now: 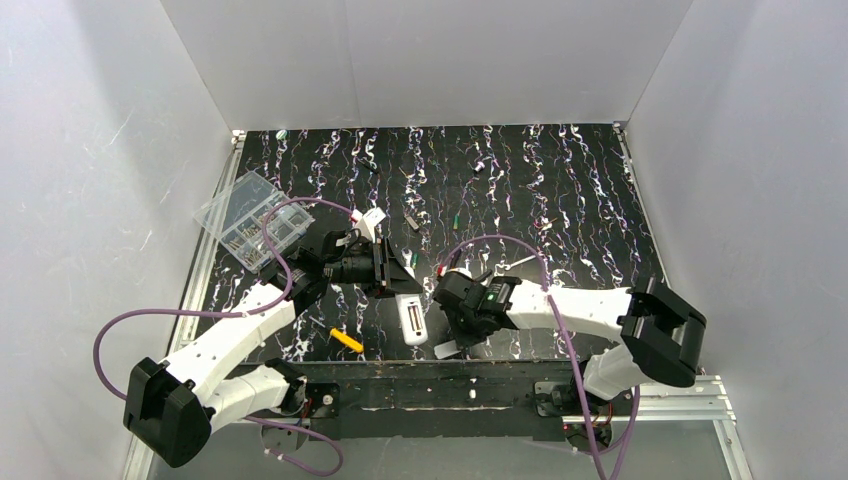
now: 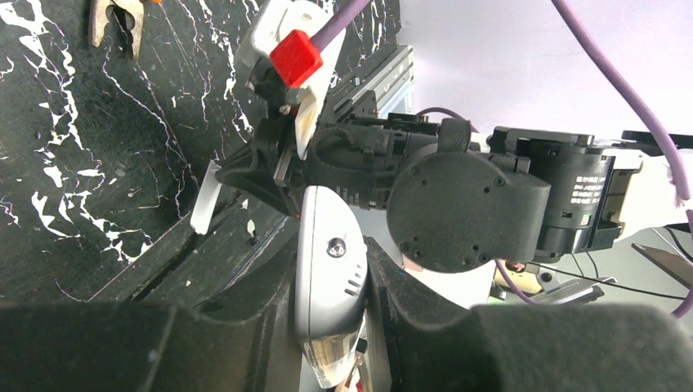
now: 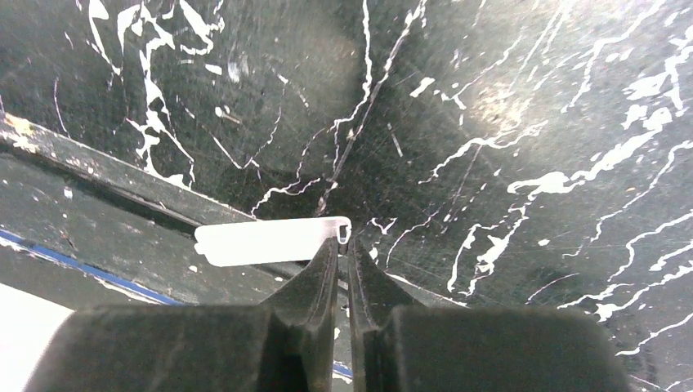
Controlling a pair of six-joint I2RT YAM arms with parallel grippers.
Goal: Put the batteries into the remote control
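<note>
Remote control (image 1: pixel 411 321) is at the near edge of the table (image 1: pixel 570 200), between the two arms. Its long axis runs from near to far, only a little slanted. A dark narrow slot shows on its upper face; which end carries the display I cannot tell. My left pincer (image 2: pixel 329 269) is clamped on its far end, one finger on each long side. My right pincer (image 3: pixel 343 249) is pinched on the end of a small white cover piece (image 3: pixel 261 242), just beside the remote. One slim green battery (image 1: pixel 456 218) lies well apart, farther out on the table. The table is black with white veins, and plain white walls (image 1: pixel 420 60) stand around it.
</note>
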